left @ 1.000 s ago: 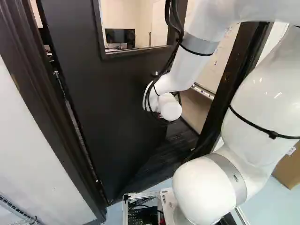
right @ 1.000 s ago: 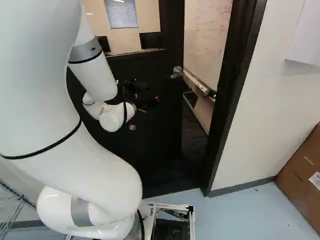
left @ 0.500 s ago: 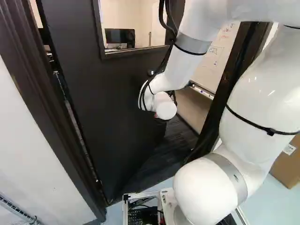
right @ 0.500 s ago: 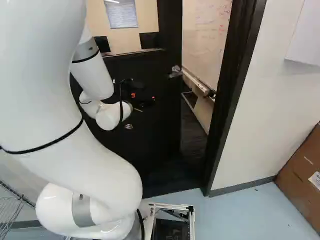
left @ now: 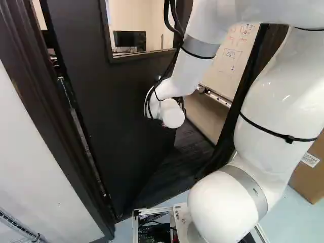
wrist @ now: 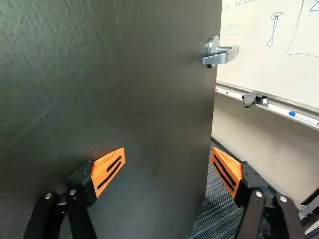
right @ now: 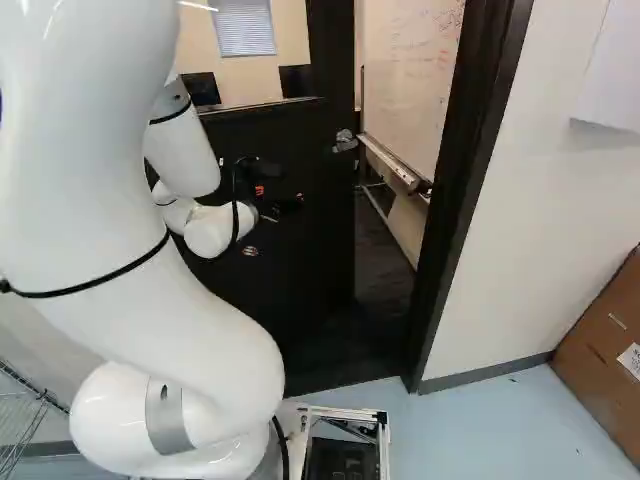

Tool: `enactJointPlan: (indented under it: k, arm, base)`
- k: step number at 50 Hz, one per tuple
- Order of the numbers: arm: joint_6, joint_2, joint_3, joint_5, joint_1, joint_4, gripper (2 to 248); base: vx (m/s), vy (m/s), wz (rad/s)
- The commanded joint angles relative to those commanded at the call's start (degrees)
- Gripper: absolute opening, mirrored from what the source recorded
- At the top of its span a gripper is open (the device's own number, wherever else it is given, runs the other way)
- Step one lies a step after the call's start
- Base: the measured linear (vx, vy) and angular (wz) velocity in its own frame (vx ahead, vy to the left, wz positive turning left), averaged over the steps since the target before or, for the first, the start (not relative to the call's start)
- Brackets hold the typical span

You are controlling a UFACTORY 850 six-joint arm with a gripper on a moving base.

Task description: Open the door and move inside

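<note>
The dark door [left: 124, 101] stands partly open, swung inward, with a gap at its handle side. Its silver lever handle [right: 344, 141] shows right of my gripper [right: 279, 196] in the right base view. In the wrist view the handle [wrist: 220, 54] lies ahead of my gripper [wrist: 168, 150], near the door's free edge. The two orange-padded fingers stand wide apart with nothing gripped. One finger [wrist: 108, 170] is close to the door face; whether it touches is unclear. The other [wrist: 227, 172] is out past the door's edge, over the opening.
The dark door frame [right: 470, 190] bounds the opening. Beyond it are a whiteboard [right: 412, 75] with a marker tray and dark carpet [left: 190, 152]. A cardboard box [right: 605, 350] leans by the wall at the right. A wire rack [right: 18, 425] stands at the left.
The door has swung slightly further inward, widening the gap. My arm has moved forward and left with it. The base has stayed in place against the door frame.
</note>
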Motion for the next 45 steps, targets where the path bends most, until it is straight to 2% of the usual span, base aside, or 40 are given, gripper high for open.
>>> enactJointPlan:
  k: [45]
  arm:
    - [0.0,-4.2,-4.5,0.0,6.1,0.1,247]
  base:
    - [0.000,0.000,0.000]
